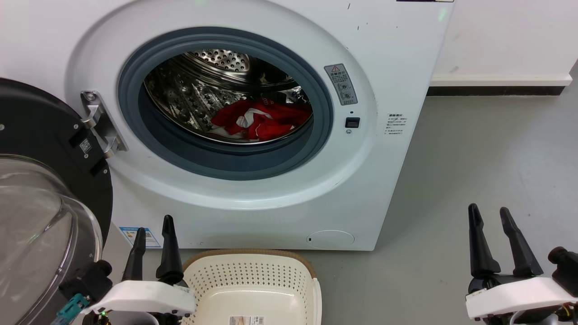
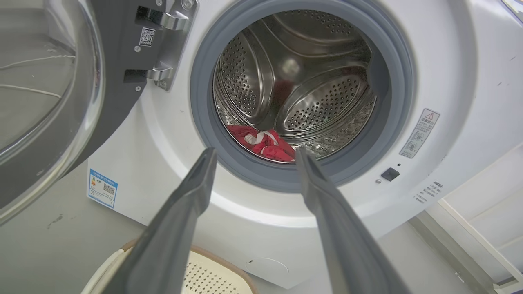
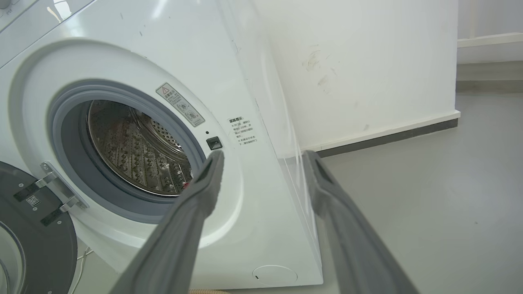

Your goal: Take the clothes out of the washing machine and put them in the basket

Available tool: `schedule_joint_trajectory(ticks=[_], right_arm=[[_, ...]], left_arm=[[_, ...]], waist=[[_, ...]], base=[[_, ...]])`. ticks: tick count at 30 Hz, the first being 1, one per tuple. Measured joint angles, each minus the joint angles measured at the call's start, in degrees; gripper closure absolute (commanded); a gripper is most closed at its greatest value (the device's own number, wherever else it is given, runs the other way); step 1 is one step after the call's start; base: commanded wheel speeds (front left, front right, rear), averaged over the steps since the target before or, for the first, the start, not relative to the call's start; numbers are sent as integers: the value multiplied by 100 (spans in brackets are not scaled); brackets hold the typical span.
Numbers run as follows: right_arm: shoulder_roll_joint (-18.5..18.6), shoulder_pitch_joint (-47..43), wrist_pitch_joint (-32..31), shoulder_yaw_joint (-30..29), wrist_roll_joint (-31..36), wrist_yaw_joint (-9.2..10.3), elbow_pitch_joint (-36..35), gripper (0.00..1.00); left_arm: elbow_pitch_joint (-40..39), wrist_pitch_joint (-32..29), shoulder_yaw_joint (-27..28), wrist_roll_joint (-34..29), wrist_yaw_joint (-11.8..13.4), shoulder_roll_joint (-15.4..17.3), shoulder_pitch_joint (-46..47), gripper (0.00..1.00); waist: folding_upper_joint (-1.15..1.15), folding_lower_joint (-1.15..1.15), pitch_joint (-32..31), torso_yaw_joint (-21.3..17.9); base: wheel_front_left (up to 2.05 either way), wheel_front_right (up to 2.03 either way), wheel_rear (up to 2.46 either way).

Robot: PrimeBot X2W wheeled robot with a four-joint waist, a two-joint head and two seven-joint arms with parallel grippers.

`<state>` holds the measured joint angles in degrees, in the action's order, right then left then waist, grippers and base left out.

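**Start of task: clothes in the drum, nothing in the basket**

Progress: effectively zero. The clothes [image 1: 262, 119], a red garment with white trim, lie crumpled at the bottom of the drum [image 1: 198, 90] inside the washing machine [image 1: 388, 67]. The door [image 1: 45, 135] is swung wide to the robot's left, so the opening is free. The basket [image 1: 244, 273] sits on the floor [image 1: 474, 158] right in front of the machine, below the opening, and holds no clothes (just a barcode sticker on its bottom). All of it is left to do: reach in, grab, pull out, drop.

Pose: the left gripper [image 1: 154, 225] is low at the lower left of the head view, just beside the basket's left rim, fingers pointing up toward the machine and spread apart with nothing between them. Its wrist view looks straight into the opening, with the garment between the two fingers in line of sight. The right gripper [image 1: 488, 210] is low on the right over bare floor, well apart from the machine, fingers likewise spread and holding nothing. Judging by position, the left arm is better placed for the reach.
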<state>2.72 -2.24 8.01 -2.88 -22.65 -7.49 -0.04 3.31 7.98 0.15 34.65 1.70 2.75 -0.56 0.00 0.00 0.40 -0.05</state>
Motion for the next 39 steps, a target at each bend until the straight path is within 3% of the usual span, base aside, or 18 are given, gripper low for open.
schedule_joint_trajectory(ticks=[39], right_arm=[[2, -269, 508, -37, 1873, -1, -333, 0]], left_arm=[[-8, 509, -169, -1830, 179, 5, -178, 0]], waist=[[0, 0, 25, 3]], base=[[0, 0, 0]])
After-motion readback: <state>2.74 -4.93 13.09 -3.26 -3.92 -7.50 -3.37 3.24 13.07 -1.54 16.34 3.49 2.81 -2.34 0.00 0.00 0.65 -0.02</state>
